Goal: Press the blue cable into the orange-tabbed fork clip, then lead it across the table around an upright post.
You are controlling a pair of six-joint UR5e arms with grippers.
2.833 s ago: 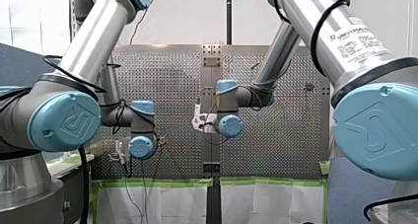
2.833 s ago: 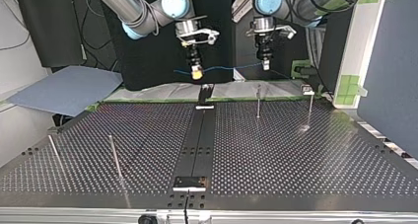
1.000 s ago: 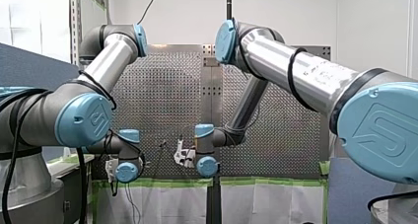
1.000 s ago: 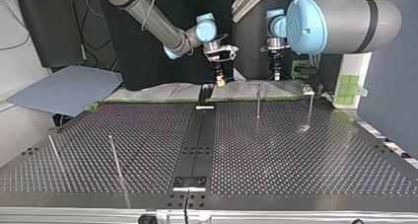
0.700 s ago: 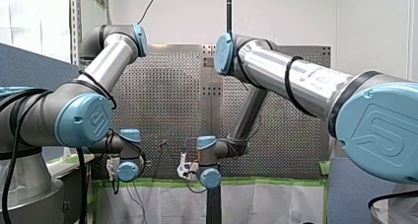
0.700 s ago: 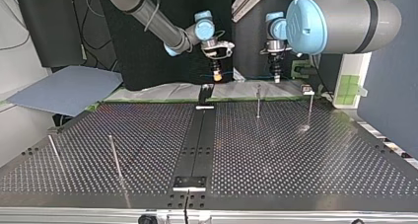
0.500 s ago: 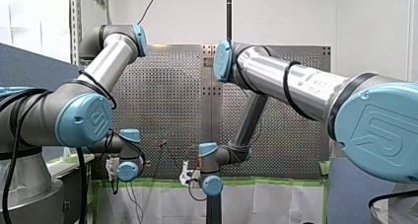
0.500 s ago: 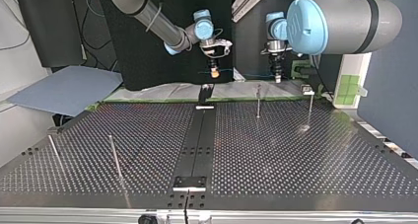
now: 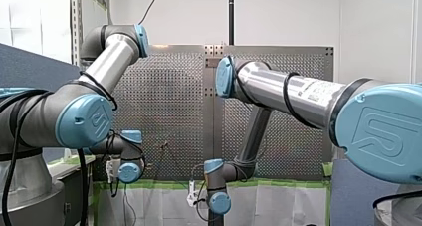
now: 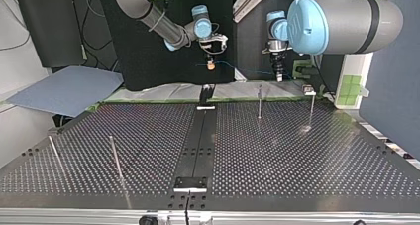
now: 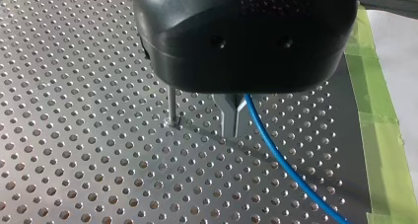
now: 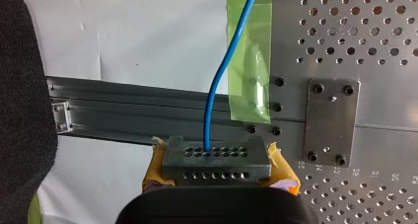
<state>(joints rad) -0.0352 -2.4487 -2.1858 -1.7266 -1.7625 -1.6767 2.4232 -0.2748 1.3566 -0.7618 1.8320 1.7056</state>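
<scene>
at the top view's 12 o'clock, our right claw [image 10: 210, 65] and left claw [image 10: 278, 77] clench the blue cable [image 12: 207, 128], strung 9-to-3; upright post [image 10: 259, 102] nearer left claw.

Robotics lab with perforated table [image 10: 307, 155]

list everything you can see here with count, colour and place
perforated table: 1, metal, fills the top view's lower half
centre strip: 1, black, down the table's middle
upright posts: 4, metal, two far at the top view's right, two near at its left
dark fixture: 1, at the strip's far end; no orange tab discernible
blue cable: 1, blue, strung between both claws
green tape: several strips, along the table's edge
board: 1, blue-grey, top view's left, off the table
arms: 2, silver with blue caps, one from each side
left claw: 1, black with metal fingers, shut on the cable beside a post
right claw: 1, yellow pads, shut on the cable
</scene>
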